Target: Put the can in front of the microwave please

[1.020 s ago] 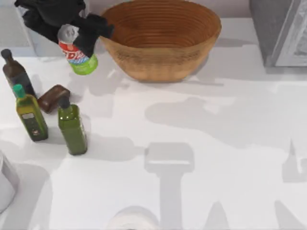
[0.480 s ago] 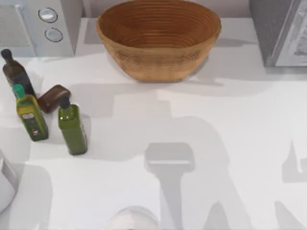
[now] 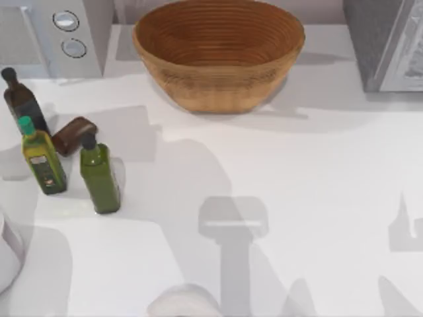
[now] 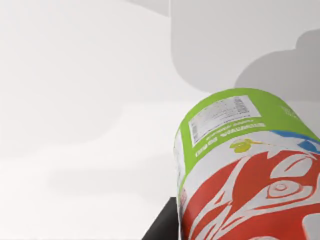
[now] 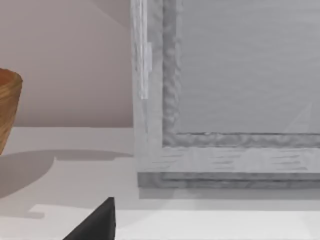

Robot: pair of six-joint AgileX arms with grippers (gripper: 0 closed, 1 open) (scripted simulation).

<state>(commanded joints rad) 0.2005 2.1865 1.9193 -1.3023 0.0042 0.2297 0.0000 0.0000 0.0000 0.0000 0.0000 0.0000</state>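
Red, white and blue print wraps the small drink can (image 4: 250,175) that looms close in the left wrist view, its bright green base pointing away from the camera toward pale white bench (image 4: 75,100). One dark finger (image 4: 161,224) of the left claw peeks out beside the can's lower edge; whether that claw is clenched on the can I cannot tell, and where the can sits relative to the bench edges I cannot tell either.

Seen from above, the white bench (image 3: 297,198) carries a woven brown wicker bowl (image 3: 219,53) at the middle of its far edge. A white microwave with two round knobs (image 3: 53,33) stands in the far left corner, and a grey boxy appliance (image 3: 386,43) occupies the far right corner. Near the left edge stands a cluster (all upright bottles plus one lump): a dark brown bottle (image 3: 21,99), a yellow-green bottle with a teal cap (image 3: 41,158), a green square bottle with a dark cap (image 3: 99,175), and a brown rounded block (image 3: 74,135) among them.

In the right wrist view a dark finger (image 5: 97,222) of the right claw shows, facing the grey appliance (image 5: 235,100); its state I cannot tell.
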